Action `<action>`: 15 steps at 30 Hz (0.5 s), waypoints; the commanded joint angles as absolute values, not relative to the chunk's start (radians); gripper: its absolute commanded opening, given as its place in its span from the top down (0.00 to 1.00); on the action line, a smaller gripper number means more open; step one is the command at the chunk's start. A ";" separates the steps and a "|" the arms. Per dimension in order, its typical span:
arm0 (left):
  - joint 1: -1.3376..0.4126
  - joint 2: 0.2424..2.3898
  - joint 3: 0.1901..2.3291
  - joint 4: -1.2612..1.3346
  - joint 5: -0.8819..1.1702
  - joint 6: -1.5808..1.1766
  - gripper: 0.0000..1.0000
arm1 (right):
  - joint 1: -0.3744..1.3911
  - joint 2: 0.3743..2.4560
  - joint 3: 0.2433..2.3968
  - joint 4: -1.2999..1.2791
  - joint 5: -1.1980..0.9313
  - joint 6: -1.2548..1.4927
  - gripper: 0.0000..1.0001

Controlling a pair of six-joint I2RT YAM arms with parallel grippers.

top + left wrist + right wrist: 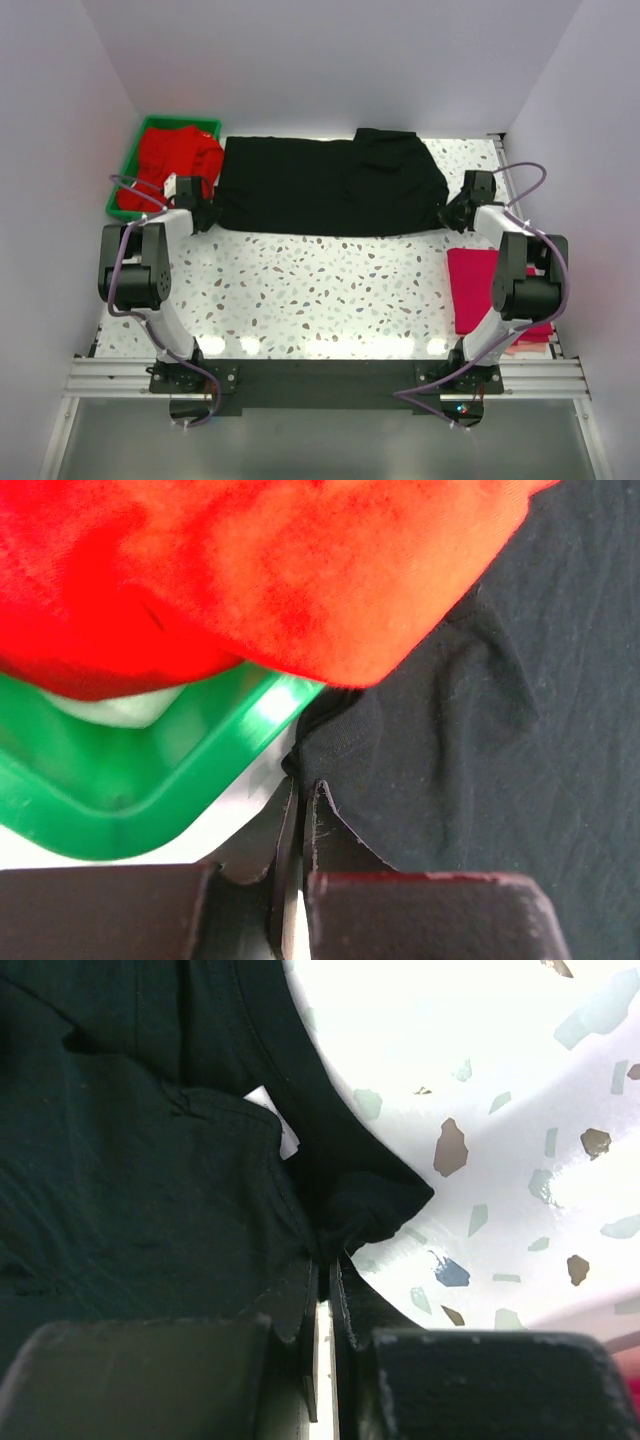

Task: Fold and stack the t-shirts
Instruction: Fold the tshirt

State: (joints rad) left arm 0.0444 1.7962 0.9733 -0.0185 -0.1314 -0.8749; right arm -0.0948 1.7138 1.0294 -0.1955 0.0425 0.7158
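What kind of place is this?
Probably a robotics lab cell: white walls box in a speckled tabletop; left arm and right arm, on an aluminium rail, grip a black t-shirt.

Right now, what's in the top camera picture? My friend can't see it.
A black t-shirt lies spread on the table, the left gripper and right gripper each pinching an end. Red shirts sit in a green tray; a pink shirt lies right.

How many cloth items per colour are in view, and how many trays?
black t-shirt: 1
red cloth heap (can't tell how many shirts are in it): 1
magenta-pink folded shirt: 1
green tray: 1
Total: 4
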 commanded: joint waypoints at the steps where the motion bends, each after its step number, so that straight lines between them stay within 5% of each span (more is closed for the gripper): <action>1: 0.041 1.735 1.008 -0.057 -0.146 -0.861 1.00 | -0.100 1.671 1.086 -0.228 0.069 0.695 1.00; 15: 0.051 1.458 0.914 -0.215 -0.178 -0.819 1.00 | -0.176 1.312 1.071 -0.472 0.009 0.624 1.00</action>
State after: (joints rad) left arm 0.0433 1.5494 0.9524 -0.1665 -0.1318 -0.8497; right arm -0.1532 1.3922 1.0836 -0.4095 0.0086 0.6617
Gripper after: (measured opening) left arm 0.031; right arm 0.029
